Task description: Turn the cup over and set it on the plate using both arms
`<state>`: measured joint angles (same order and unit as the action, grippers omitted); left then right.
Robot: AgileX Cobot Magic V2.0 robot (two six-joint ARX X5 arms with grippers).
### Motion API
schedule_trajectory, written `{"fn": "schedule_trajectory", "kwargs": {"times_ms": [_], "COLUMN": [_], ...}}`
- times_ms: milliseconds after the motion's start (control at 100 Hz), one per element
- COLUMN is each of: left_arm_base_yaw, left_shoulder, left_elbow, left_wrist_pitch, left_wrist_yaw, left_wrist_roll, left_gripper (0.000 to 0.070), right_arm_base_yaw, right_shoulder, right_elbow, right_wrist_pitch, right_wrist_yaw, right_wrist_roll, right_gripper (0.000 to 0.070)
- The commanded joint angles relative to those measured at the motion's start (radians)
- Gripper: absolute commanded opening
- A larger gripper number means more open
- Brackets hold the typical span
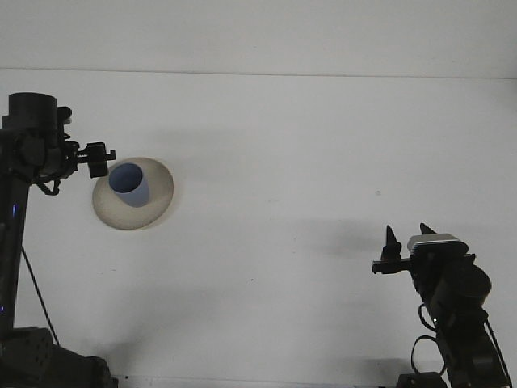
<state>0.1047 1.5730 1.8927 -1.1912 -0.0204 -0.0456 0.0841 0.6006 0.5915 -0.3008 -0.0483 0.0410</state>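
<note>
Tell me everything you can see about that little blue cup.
The cup is small, plain light blue, with no handle visible; its material is hard to tell. It stands upright, open mouth up, near the middle of a round beige plate on the white table. Only the plate touches it; the left gripper hangs just to its upper left, apart from it.

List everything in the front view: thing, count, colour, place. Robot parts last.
cup: 1, blue, open end up, on the plate
plate: 1, beige, table's left side
table: 1, white, fills the view
left hand: 1, black, at the plate's upper-left edge, clear of the cup
right hand: 1, black, lower right, fingers apart, holding nothing
</note>
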Motion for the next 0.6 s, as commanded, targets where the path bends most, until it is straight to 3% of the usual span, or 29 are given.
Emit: {"fn": "schedule_trajectory", "kwargs": {"times_ms": [0, 270, 590], "left_arm_base_yaw": [0.000, -0.007, -0.063], "left_shoulder": [-0.032, -0.312, -0.658], "left_elbow": [-0.002, -0.230, -0.621], "left_wrist_pitch": [0.019, 0.185, 0.449], "left_wrist_yaw": [0.002, 0.002, 0.002], "left_wrist_roll": [-0.019, -0.042, -0.022], "left_gripper": [0.0434, 0.0434, 0.0434], "right_arm_base_yaw": [0.001, 0.001, 0.001], "right_shoulder": [0.002, 0.002, 0.002], "right_elbow": [0.004, 0.004, 0.004], "right_wrist_pitch": [0.008, 0.009, 0.009], "right_wrist_yaw": [0.004, 0.004, 0.004], "right_wrist_roll": [-0.005, -0.005, -0.005], "right_gripper": [0.0462, 0.0462, 0.0462]}}
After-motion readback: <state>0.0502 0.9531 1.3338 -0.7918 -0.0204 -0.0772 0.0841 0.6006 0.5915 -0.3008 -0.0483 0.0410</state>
